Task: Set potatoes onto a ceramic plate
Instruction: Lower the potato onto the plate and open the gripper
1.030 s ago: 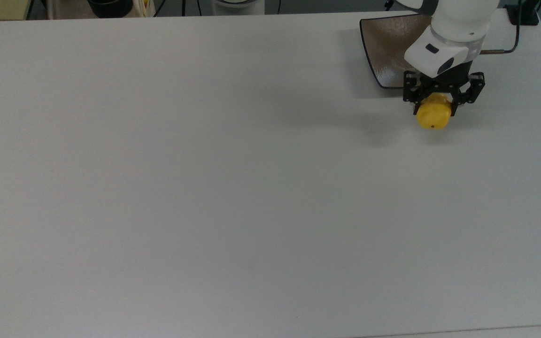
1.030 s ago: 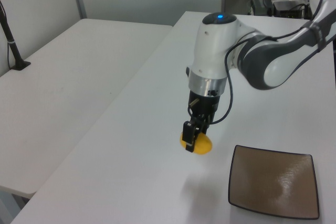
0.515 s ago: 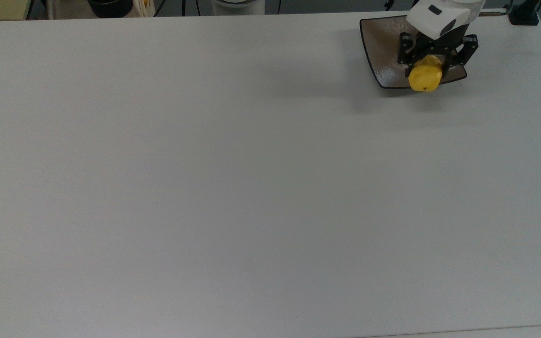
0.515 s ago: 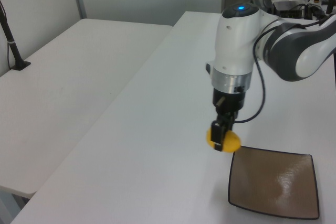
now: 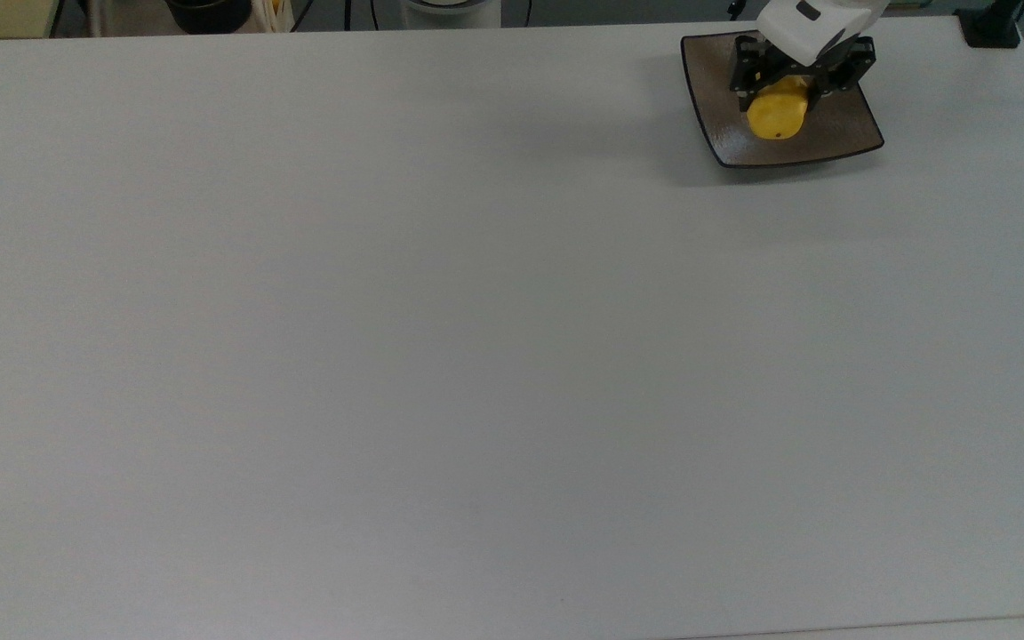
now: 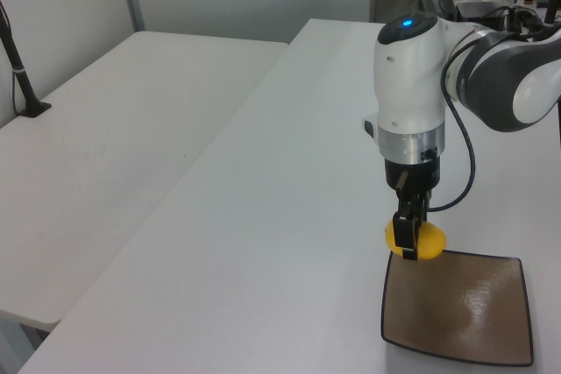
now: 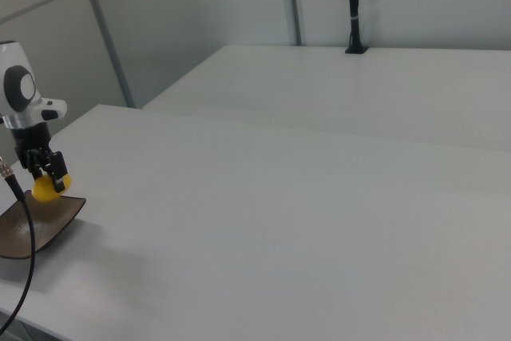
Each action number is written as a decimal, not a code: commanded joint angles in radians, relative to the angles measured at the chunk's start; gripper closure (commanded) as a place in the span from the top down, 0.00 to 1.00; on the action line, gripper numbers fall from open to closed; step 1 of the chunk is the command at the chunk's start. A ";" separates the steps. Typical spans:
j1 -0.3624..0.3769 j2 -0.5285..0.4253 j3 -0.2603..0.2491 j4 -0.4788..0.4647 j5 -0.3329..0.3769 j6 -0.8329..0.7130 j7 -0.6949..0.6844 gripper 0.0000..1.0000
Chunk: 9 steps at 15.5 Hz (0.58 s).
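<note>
Moved over ceramic plate (image 5: 841, 142): claw (image 5: 783, 105) clamped on potato (image 5: 776, 118); white table (image 5: 388, 356) around

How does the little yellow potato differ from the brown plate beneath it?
The potato is bright yellow, rounded and lumpy; the plate is brown-grey, square and flat with upturned edges. The potato is far smaller than the plate. The potato hangs clamped in the gripper above the plate, while the plate rests on the white table. Both look smooth.
</note>
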State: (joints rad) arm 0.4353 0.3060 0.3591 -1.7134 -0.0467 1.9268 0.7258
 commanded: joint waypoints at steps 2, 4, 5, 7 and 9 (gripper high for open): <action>-0.006 -0.025 0.003 -0.031 0.021 -0.002 -0.031 0.97; -0.004 -0.024 0.003 -0.031 0.021 -0.002 -0.031 0.97; -0.004 -0.024 0.003 -0.031 0.021 0.000 -0.031 0.97; -0.004 -0.025 0.003 -0.031 0.022 0.000 -0.029 0.97; -0.006 -0.028 0.003 -0.029 0.022 -0.008 -0.031 0.98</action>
State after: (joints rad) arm 0.4353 0.3059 0.3598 -1.7195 -0.0466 1.9269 0.7183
